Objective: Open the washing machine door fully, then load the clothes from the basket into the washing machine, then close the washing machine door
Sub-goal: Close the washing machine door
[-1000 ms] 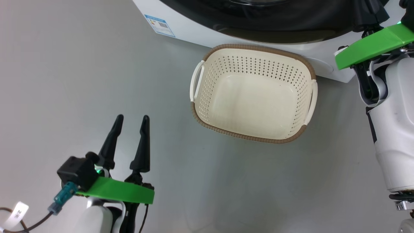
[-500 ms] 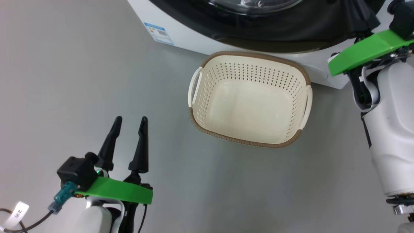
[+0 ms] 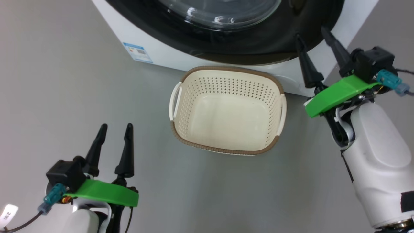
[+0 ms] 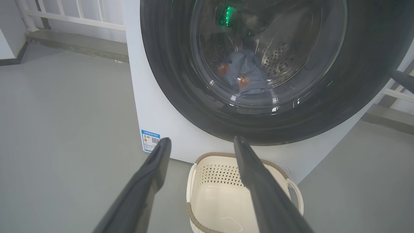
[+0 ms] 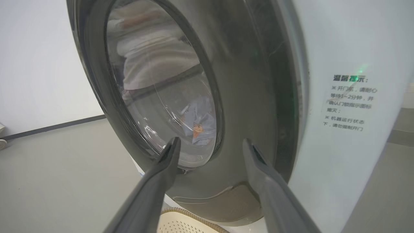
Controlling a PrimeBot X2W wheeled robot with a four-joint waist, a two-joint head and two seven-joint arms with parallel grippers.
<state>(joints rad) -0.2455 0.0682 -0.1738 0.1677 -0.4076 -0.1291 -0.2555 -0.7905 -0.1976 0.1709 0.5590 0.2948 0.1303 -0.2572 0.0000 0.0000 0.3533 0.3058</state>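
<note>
The closing step is looking done: the washing machine door (image 3: 207, 42) is sitting shut at top, the clothes (image 4: 245, 72) lying behind its glass, the basket (image 3: 226, 68) standing empty at centre. The left gripper (image 3: 116, 125), lower left, and the right gripper (image 3: 310, 31), upper right, are both gaping, holding nothing. Next is probably just backing clear.

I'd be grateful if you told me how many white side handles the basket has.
2. The left handle sits on the basket's left side in the head view; the right handle sits on its right side. None seems hidden.
</note>
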